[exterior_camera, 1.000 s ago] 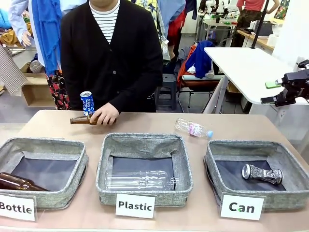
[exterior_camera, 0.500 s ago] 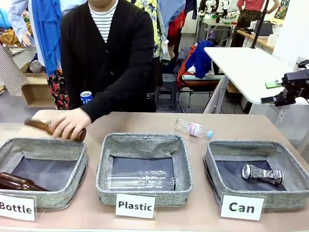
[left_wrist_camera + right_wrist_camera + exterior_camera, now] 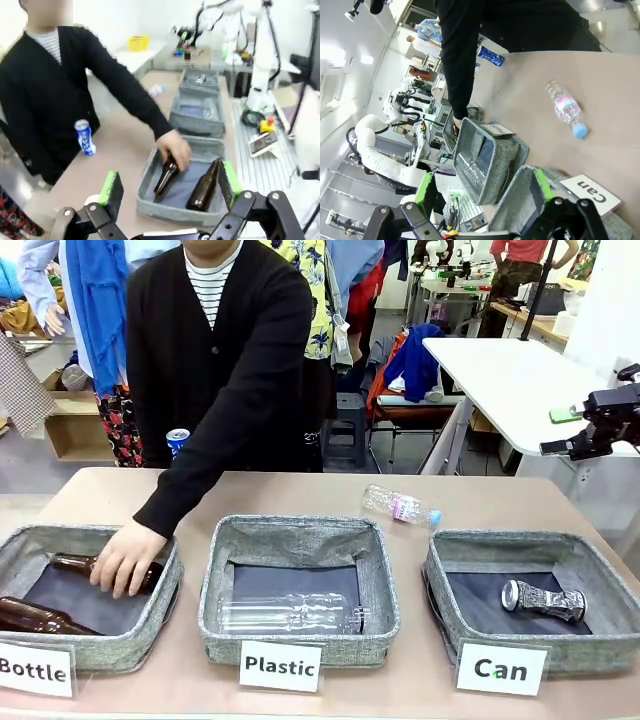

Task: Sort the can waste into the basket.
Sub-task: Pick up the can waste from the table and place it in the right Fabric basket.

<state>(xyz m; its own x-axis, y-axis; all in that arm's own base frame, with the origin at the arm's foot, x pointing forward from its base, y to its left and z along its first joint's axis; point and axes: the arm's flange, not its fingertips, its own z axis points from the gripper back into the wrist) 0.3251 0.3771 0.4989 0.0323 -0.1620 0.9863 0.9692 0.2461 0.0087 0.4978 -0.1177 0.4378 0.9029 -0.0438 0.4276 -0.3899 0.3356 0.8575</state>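
Front view: saw silver can [image 3: 543,600] inside Can basket [image 3: 600,646], blue can [image 3: 177,441] upright well left of it; found left gripper [image 3: 168,182] and right gripper [image 3: 482,183] open, empty.

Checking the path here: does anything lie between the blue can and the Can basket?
Yes: the person's arm reaches across right beside the blue can, and a clear plastic bottle lies on the table short of the Can basket.

Front faces person [image 3: 220,360] across table [image 3: 300,495]; wrist views from opposite ends (sharing blue can [image 3: 178,440]).
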